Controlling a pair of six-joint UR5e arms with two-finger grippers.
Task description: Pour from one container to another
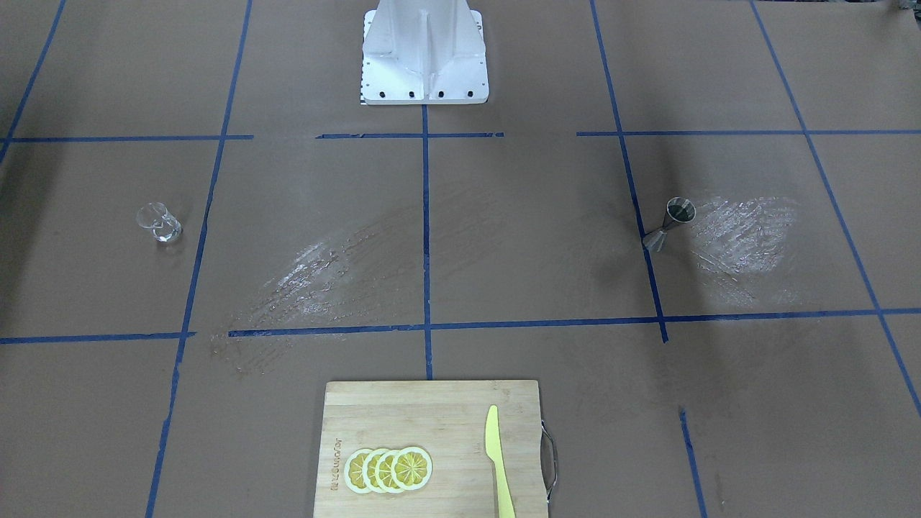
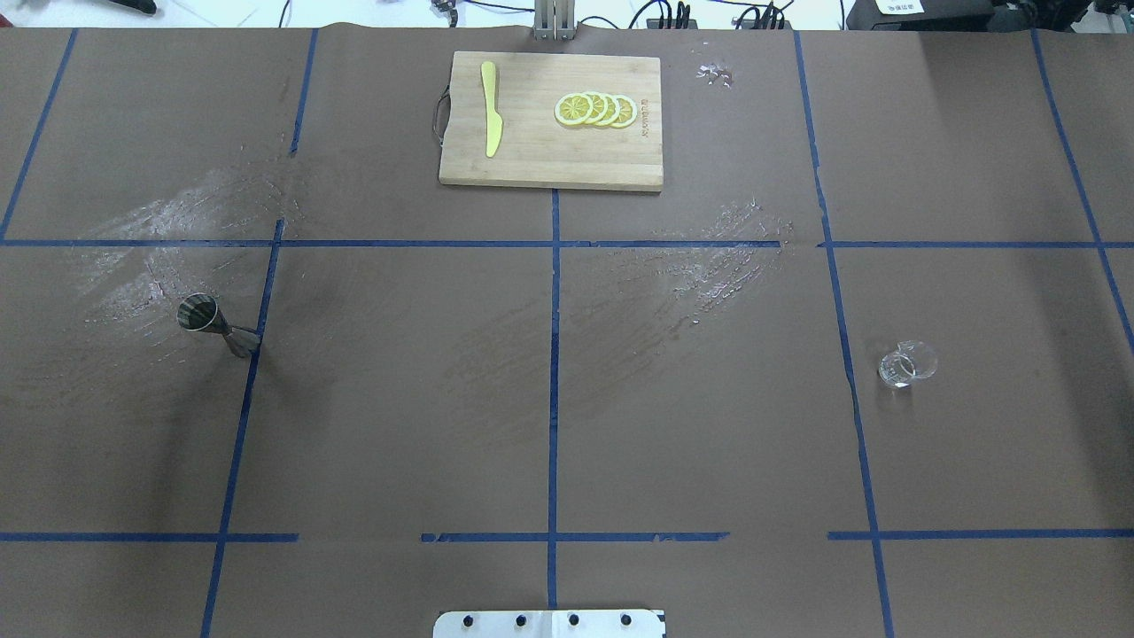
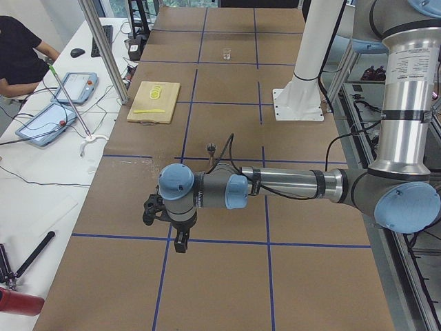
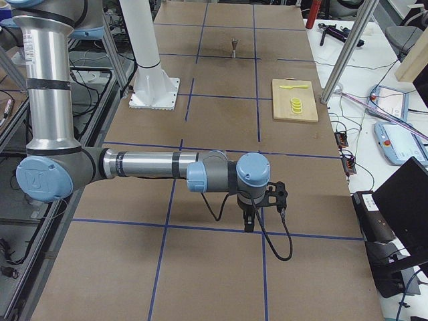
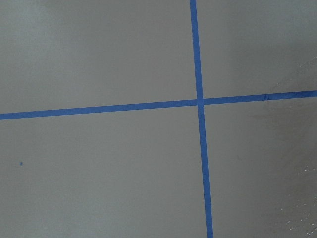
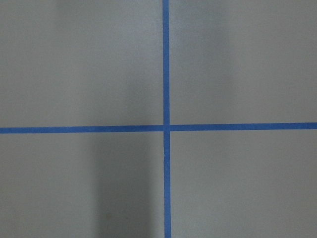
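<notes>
A small metal jigger (image 1: 670,223) stands upright on the brown table on my left side, also seen in the overhead view as the jigger (image 2: 213,323) and far off from the right end as the jigger (image 4: 234,45). A clear glass (image 1: 160,221) stands on my right side, the same glass (image 2: 905,363) in the overhead view. My left gripper (image 3: 180,243) hangs over the table's left end, well short of the jigger (image 3: 211,147). My right gripper (image 4: 249,224) hangs over the right end. I cannot tell whether either is open or shut. Both wrist views show only paper and blue tape.
A wooden cutting board (image 2: 532,164) with lemon slices (image 2: 595,109) and a yellow knife (image 2: 490,120) lies at the table's far edge. The white robot base (image 1: 424,65) stands mid-table on my side. A person (image 3: 17,55) sits at a side table with tablets.
</notes>
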